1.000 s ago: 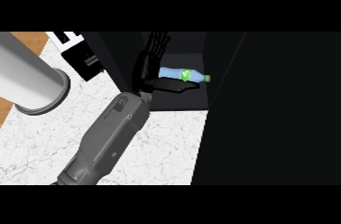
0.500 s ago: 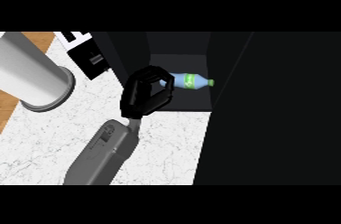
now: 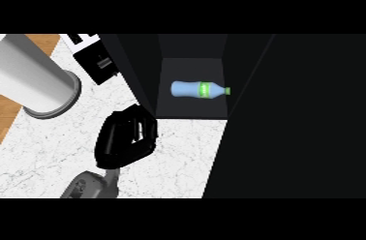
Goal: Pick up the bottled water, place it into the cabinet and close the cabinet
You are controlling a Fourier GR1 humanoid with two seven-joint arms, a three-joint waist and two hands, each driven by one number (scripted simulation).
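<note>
While the bottled water [image 3: 199, 89] lies on its side inside the open cabinet [image 3: 191, 65], green cap pointing right, the left hand [image 3: 127, 140] hovers released over the marbled surface [image 3: 187, 154] just outside, holding nothing.

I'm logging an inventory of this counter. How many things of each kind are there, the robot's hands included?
bottled water: 1
cabinet: 1
grey cylinder: 1
black-and-white object: 1
left hand: 1
Total: 5
</note>
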